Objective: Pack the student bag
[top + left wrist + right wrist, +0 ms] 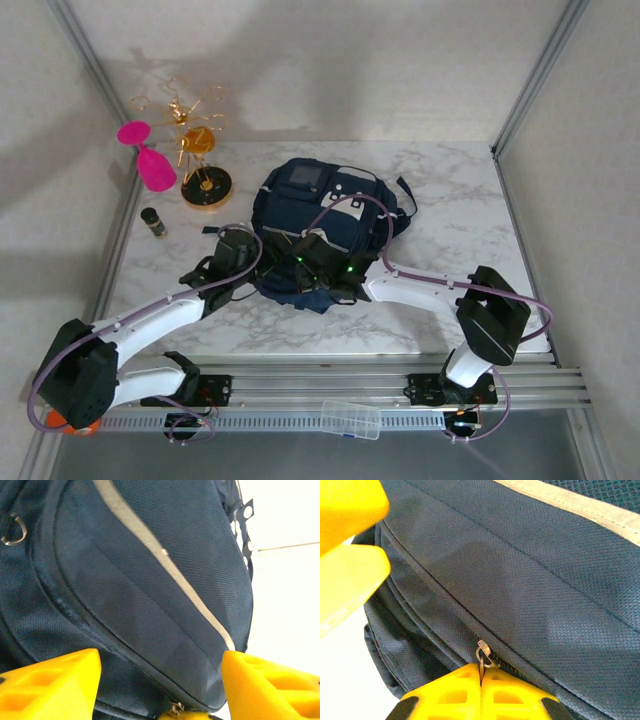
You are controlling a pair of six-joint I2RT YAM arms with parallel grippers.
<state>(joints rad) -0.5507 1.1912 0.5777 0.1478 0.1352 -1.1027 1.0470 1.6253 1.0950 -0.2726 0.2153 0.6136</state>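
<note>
Right jaws were pinched shut on the zipper pull [482, 655] at the near edge of the backpack [320, 215], which lay in the middle of the desk [450, 230]. Left jaws stood open astride that same edge, holding nothing. With the fabric unbraced, a tug could have dragged the whole backpack along, or the small pull could have slipped from so shallow a pinch.

Overhead view: soft, even white light; ornaments [185, 140] throw faint diffuse shadows on the back wall [300, 60]; marble table [450, 200] evenly bright; wrist views: student bag [520, 580] weave and zipper pull [482, 652] sharp; yellow fingers [50, 685] soft at close range; background beyond the bag overexposed to white in the left wrist view
</note>
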